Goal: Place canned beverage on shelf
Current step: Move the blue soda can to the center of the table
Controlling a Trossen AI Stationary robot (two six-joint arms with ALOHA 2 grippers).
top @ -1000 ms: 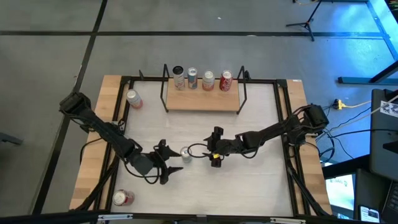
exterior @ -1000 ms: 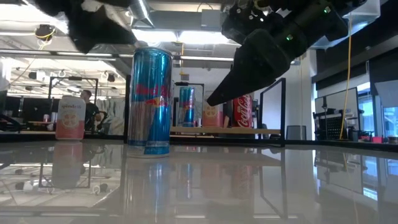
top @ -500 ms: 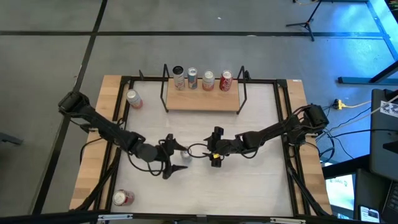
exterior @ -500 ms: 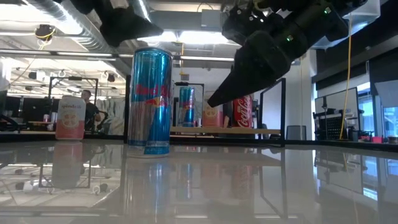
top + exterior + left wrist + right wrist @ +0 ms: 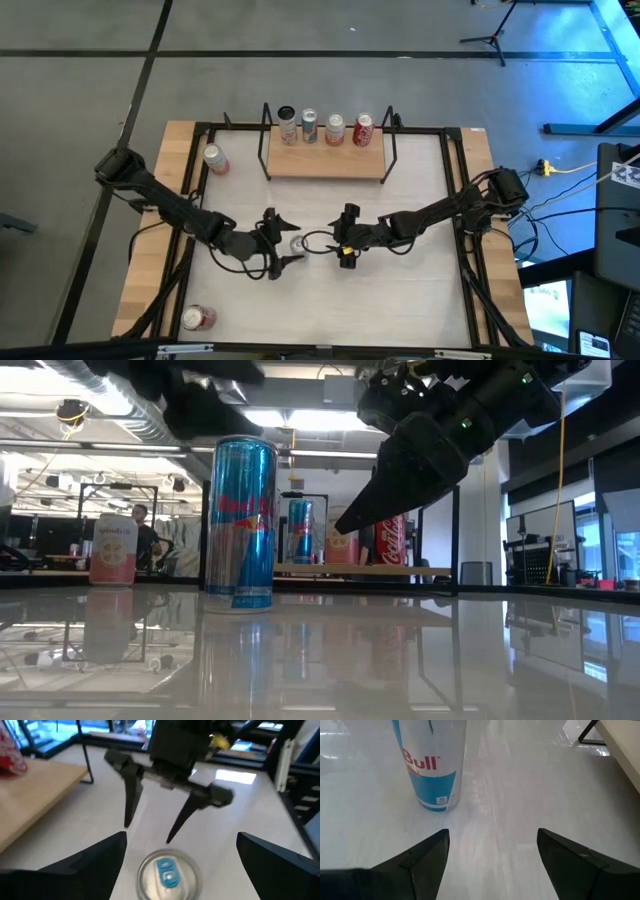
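A tall blue and silver can (image 5: 297,243) stands upright on its base on the white table, also in the low view (image 5: 240,525). My left gripper (image 5: 289,243) is open, one finger on each side of the can's top (image 5: 169,872), clear of it. My right gripper (image 5: 345,243) hangs open just right of the can, pointing at it (image 5: 432,765). The shelf (image 5: 326,165), a light-wood board with black rod uprights, stands at the table's far middle with several cans on its far edge.
A pink can (image 5: 215,160) stands on the white table at the far left. A red can (image 5: 197,318) stands on the white table at the near left. Black frame rails run along the table's edges. The shelf's front half (image 5: 326,172) is bare board.
My left gripper has swung toward the table's right and far side, up to the blue can, rolling a little, so that its fingers now stand on either side of the can. The can and my right gripper have kept still.
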